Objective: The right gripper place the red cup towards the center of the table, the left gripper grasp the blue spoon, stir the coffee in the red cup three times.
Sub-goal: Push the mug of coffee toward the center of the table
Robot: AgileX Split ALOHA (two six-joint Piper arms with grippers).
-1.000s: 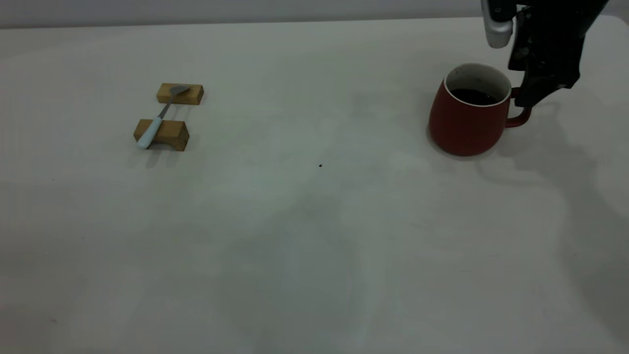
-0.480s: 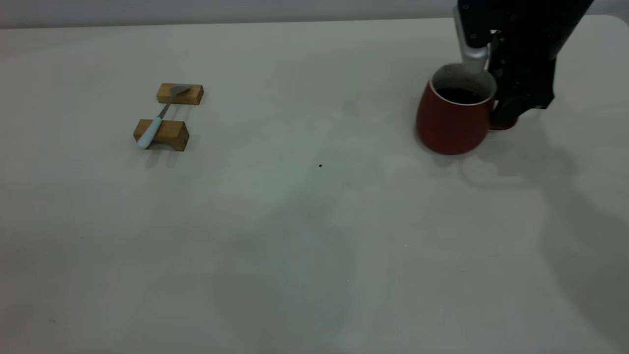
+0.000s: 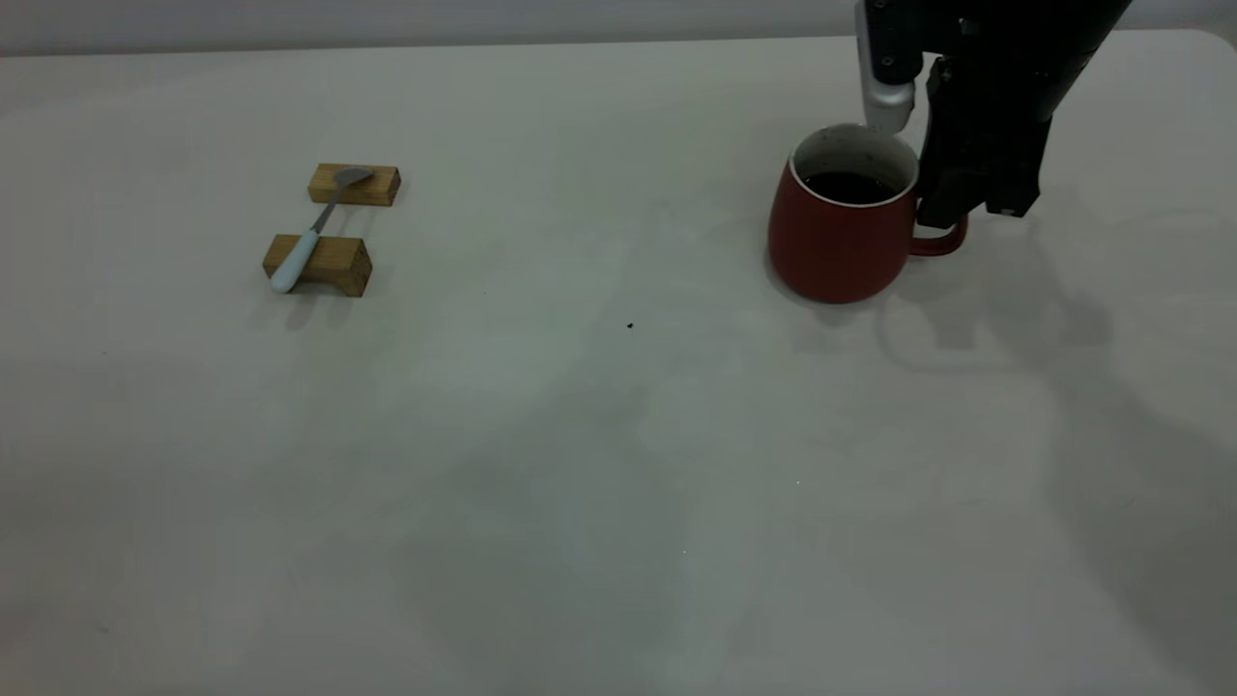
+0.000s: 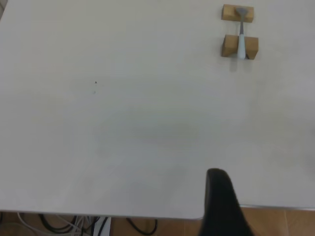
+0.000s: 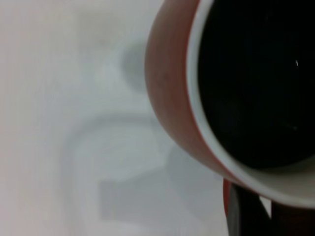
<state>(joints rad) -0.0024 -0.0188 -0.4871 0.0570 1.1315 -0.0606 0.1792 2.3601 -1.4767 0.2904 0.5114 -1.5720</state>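
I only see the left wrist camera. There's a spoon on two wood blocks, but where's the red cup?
Observer: The red cup stands on the right side of the table in the exterior view, far from the blue spoon.
Operator: Is something inside it?
Observer: Yes, dark coffee, sitting below the white rim.
Operator: Is a robot hand holding it?
Observer: The right gripper comes down from above and grips the cup's handle.
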